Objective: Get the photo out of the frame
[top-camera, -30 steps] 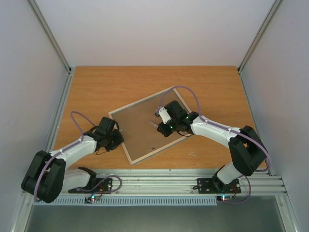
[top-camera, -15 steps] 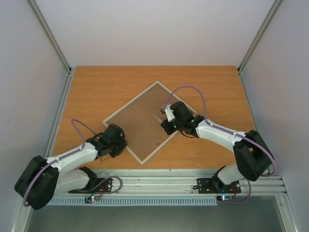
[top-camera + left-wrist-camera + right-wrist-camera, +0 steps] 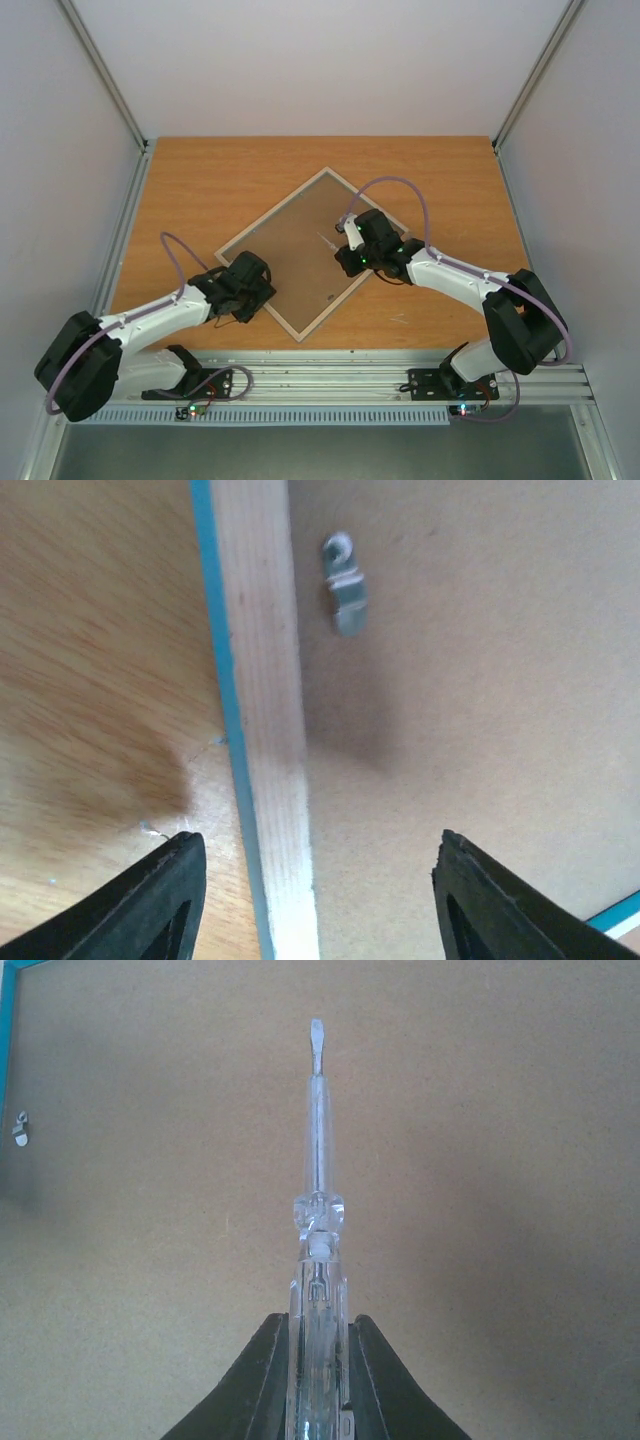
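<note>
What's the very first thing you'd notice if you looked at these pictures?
A big frame lies face down, turned like a diamond, in the middle of the table, with its brown backing board showing. The right tool pinches a see-through screwdriver that points across that board. The left tool stands open over the frame's near-left edge, beside a little metal clip.

Between the matt black plastic left fingers (image 3: 165,895), the frame (image 3: 262,730) is being shown as pale bare wood with a turquoise painted edge. Beside it, the backing board (image 3: 480,710) is being seen as matt brown fibreboard bearing a dull metal clip (image 3: 343,598). Between the right fingers (image 3: 268,1380), a screwdriver (image 3: 317,1170) is being presented as glossy clear plastic, metal-tipped.
</note>
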You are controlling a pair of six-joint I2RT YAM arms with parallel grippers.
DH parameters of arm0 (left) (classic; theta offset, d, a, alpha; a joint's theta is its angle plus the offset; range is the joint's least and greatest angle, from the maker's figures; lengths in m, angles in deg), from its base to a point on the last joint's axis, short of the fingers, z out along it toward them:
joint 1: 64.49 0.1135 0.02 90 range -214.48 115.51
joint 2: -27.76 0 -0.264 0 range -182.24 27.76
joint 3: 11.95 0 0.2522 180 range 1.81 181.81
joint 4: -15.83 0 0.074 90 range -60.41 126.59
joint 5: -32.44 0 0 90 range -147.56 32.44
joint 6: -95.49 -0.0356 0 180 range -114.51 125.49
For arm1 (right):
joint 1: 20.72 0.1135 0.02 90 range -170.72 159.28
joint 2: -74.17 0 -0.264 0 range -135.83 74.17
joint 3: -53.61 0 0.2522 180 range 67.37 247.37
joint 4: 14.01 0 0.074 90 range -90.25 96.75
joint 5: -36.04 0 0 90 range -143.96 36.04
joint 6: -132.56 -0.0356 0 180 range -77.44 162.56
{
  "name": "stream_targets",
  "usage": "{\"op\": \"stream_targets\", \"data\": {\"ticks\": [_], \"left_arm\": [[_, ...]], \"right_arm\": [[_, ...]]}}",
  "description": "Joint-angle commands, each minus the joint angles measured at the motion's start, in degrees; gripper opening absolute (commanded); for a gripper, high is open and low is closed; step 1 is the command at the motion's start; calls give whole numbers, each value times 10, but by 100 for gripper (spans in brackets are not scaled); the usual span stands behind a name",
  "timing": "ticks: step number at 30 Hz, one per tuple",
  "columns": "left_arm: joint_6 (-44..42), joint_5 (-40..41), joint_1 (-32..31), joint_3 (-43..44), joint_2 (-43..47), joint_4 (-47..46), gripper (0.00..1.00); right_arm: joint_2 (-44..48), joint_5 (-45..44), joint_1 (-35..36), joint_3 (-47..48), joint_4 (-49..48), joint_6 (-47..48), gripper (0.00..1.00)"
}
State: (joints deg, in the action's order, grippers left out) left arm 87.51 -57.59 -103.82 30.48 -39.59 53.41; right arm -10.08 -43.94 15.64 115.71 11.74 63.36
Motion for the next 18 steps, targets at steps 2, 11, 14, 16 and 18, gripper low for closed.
{"op": "stream_targets", "data": {"ticks": [2, 11, 14, 16, 18], "left_arm": [[-122, 89, 25, 79, 12, 113, 77], [-445, 96, 144, 211, -107, 110, 95], [-518, 72, 183, 241, -160, 81, 96], [-558, 55, 207, 260, -196, 65, 97], [-579, 44, 228, 278, -228, 55, 97]], "right_arm": [[19, -3, -5, -5, -14, -7, 1], [14, -3, -7, -2, -9, -5, 1], [14, -2, -7, -3, -10, -6, 1], [12, -1, -7, -3, -11, -6, 1], [8, -2, -7, -2, -10, -5, 1]]}}
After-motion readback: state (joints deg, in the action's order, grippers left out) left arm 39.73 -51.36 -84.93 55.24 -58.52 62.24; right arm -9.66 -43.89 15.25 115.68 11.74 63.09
